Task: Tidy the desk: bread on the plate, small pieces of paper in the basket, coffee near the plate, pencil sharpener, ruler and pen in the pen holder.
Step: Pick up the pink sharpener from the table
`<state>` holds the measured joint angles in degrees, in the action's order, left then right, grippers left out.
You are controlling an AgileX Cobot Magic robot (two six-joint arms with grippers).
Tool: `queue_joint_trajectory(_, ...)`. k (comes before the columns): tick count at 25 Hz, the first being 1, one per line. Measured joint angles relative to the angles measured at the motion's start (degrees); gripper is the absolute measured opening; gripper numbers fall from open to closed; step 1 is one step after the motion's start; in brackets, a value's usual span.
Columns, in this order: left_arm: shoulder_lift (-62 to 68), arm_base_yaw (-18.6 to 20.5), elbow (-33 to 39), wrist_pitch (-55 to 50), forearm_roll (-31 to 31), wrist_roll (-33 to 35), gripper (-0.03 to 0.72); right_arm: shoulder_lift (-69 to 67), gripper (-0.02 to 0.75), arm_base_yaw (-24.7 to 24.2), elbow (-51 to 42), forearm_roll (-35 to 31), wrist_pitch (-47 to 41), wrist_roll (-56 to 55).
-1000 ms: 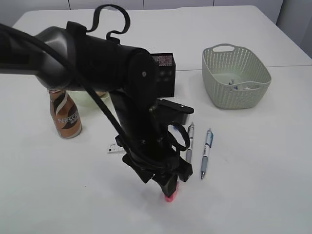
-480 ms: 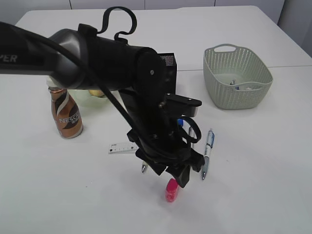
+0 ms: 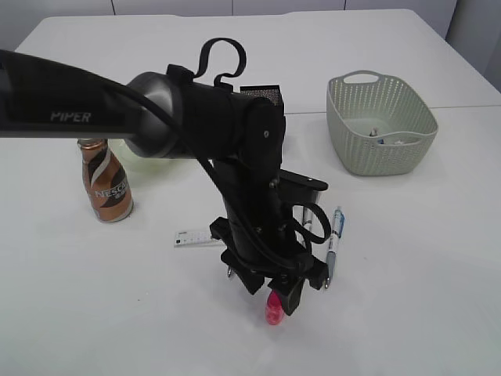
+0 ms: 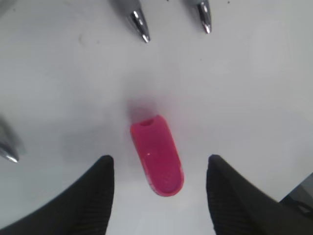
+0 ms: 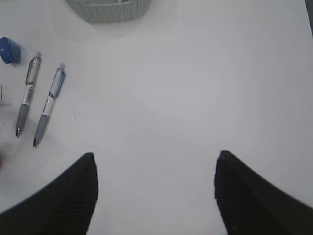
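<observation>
Hovering over the pink pencil sharpener [image 4: 157, 154]
Left tool [image 4: 159, 191] released, jaws astride it; its long axis runs 11-to-5 o'clock, bare tabletop [image 4: 254, 88] around.

Bright even overhead light, soft shadows on desk [image 3: 407, 298], wrist views slightly blurred w/ mild glare.

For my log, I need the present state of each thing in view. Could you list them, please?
Left gripper: open, around the sharpener, not touching.
Right gripper: open, empty.
Sharpener: lying on the desk.
Pens: lying side by side.
Ruler: flat, partly hidden.
Coffee: upright.
Basket: upright, paper inside.
</observation>
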<state>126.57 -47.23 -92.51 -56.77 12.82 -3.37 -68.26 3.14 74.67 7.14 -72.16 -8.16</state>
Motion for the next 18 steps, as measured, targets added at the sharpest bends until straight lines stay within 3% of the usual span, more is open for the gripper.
queue_joint_trajectory(11, 2.0, 0.0, -0.3, 0.5, -0.2, 0.0, 0.432, 0.0, 0.574, 0.0, 0.0, 0.0, 0.0, 0.0)
queue_joint_trajectory(18, 2.0, 0.0, -0.3, 1.5, -0.2, 0.0, 0.392, 0.0, 0.574, 0.0, 0.0, 0.0, 0.0, 0.0)
